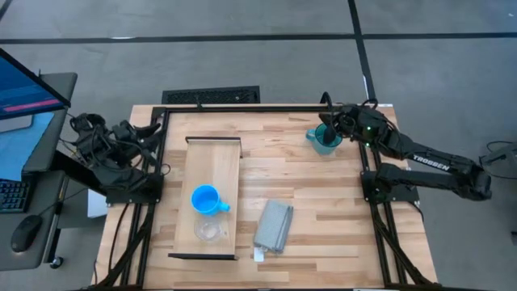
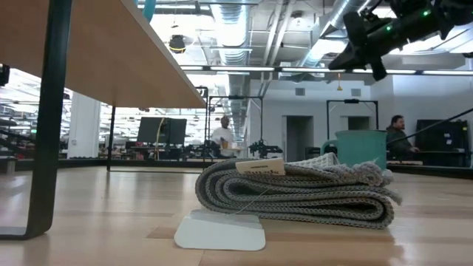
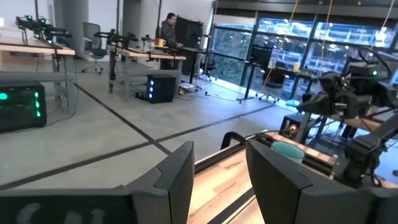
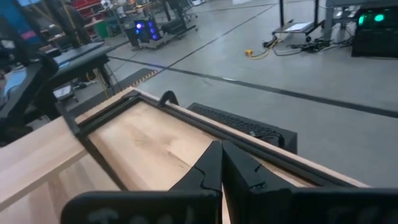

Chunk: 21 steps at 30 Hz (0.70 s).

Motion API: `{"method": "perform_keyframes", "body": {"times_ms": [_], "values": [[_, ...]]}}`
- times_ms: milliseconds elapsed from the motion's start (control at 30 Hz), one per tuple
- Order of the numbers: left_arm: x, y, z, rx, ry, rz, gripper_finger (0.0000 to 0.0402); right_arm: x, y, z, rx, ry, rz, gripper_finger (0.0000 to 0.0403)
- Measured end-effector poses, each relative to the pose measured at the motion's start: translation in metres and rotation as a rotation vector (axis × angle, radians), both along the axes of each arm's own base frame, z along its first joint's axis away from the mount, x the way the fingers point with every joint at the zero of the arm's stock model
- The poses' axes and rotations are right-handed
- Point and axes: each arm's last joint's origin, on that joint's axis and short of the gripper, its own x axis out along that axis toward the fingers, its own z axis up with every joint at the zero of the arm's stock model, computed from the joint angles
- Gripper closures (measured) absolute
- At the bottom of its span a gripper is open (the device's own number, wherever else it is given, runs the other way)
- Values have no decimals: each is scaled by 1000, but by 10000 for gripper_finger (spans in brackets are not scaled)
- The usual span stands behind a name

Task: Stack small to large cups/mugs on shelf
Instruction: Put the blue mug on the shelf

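The slatted wooden tabletop (image 1: 323,202) carries a pale shelf (image 1: 212,166). On it stand a bright blue mug (image 1: 205,200) and, nearer the front edge, a small clear cup (image 1: 209,231). The teal mug (image 1: 325,141) stands apart at the far right, under the right gripper (image 1: 339,126), whose fingers (image 4: 211,169) are clenched and empty. The left gripper (image 3: 219,180) waits at the left edge, fingers released.

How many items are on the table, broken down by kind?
Handled mugs: 2, blue mug and teal mug
Clear cups: 1, clear cup
Folded cloths: 1, grey cloth
Shelves: 1, wooden shelf
Total: 5
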Motion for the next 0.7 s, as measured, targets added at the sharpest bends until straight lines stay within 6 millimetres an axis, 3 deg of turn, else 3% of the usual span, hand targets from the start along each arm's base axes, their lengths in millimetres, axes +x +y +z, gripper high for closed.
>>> {"method": "perform_keyframes", "body": {"times_ms": [400,600,700], "values": [[0,0,-2,114,150,-43,264,3,6,-3,-8,42,48,378],[1,-1,-2,77,167,-98,264,3,6,-3,-9,40,48,378],[1,-2,1,-9,213,-242,264,3,6,-2,-10,38,48,378]]}}
